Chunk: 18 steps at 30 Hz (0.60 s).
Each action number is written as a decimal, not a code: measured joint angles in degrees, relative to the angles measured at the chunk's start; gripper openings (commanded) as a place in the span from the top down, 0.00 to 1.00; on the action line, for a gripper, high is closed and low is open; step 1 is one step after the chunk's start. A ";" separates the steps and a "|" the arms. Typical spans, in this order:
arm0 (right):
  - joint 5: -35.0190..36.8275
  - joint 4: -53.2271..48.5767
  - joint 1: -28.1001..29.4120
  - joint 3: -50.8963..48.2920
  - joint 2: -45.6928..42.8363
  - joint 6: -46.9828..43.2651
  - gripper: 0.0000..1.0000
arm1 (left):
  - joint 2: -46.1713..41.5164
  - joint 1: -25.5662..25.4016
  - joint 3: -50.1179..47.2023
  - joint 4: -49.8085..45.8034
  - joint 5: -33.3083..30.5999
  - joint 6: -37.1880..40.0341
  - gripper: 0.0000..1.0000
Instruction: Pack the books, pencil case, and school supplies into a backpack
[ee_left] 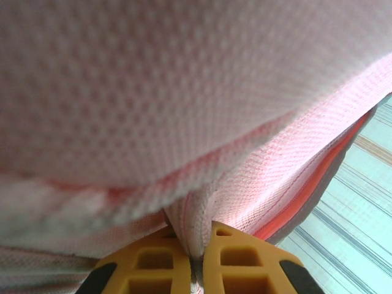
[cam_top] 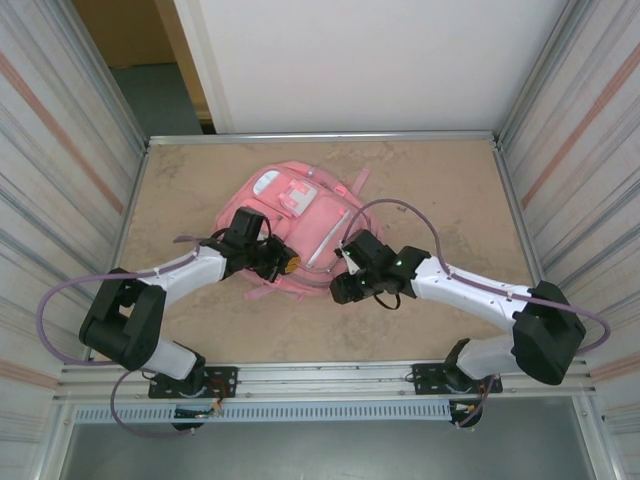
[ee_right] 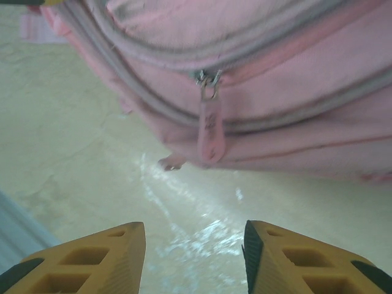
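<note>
The backpack [cam_top: 300, 205] lies in the middle of the tabletop [cam_top: 200, 330]. The left gripper [ee_left: 196, 248] is closed on a fold of its pink fabric. The right gripper [ee_right: 195, 245] stands open near its edge, facing the zipper pull [ee_right: 211, 130] without touching.

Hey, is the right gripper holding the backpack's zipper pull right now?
No, the right gripper is open over the table, and the zipper pull hangs free on the backpack ahead of its fingers.
</note>
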 measured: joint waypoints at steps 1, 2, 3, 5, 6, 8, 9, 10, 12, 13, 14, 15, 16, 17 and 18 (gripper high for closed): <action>1.86 0.09 0.42 0.55 0.24 -0.68 0.56 | 0.00 -0.04 0.00 0.00 -0.07 -0.02 1.00; 3.10 0.15 0.61 1.09 0.66 -1.09 0.57 | 0.00 -0.04 0.00 0.00 -0.07 -0.04 1.00; 4.37 0.48 0.83 1.77 1.42 -1.42 0.57 | 0.00 -0.04 0.00 0.00 -0.07 -0.11 1.00; 5.75 1.46 1.07 2.62 3.13 -1.97 0.57 | 0.00 -0.04 0.00 0.00 -0.07 -0.35 1.00; 6.05 2.12 1.09 2.82 4.11 -2.19 0.57 | 0.00 -0.04 0.00 0.00 -0.09 -0.46 1.00; 6.40 2.97 1.09 3.02 6.05 -2.29 0.56 | 0.00 -0.04 0.00 0.02 -0.09 -0.68 1.00; 6.64 3.34 1.16 3.13 7.23 -2.27 0.56 | 0.00 -0.04 0.00 0.00 -0.09 -0.74 1.00; 7.08 3.65 1.31 3.32 8.26 -2.25 0.56 | -0.02 -0.04 0.00 0.00 -0.09 -0.85 1.00; 7.91 4.00 1.84 4.02 10.40 -2.23 0.58 | -0.02 -0.04 0.00 0.02 -0.09 -0.85 1.00; 8.63 4.04 2.23 4.52 11.41 -2.16 0.65 | -0.02 -0.04 0.00 0.02 -0.09 -0.83 1.00; 9.44 4.13 2.62 5.01 12.35 -1.97 0.78 | -0.02 -0.04 0.00 0.02 -0.09 -0.81 1.00; 10.45 4.17 3.02 5.57 13.27 -1.90 0.92 | -0.02 -0.04 0.00 0.02 -0.09 -0.72 1.00; 11.63 4.20 3.43 6.10 14.10 -1.64 0.97 | -0.02 -0.11 0.00 0.00 -0.11 -0.61 1.00; 12.57 4.13 3.72 6.47 14.60 -1.36 0.99 | -0.02 -0.15 0.00 -0.02 -0.24 -0.39 1.00; 13.62 3.89 3.93 6.71 14.91 -0.85 1.00 | -0.02 -0.20 0.00 -0.02 -0.31 -0.15 1.00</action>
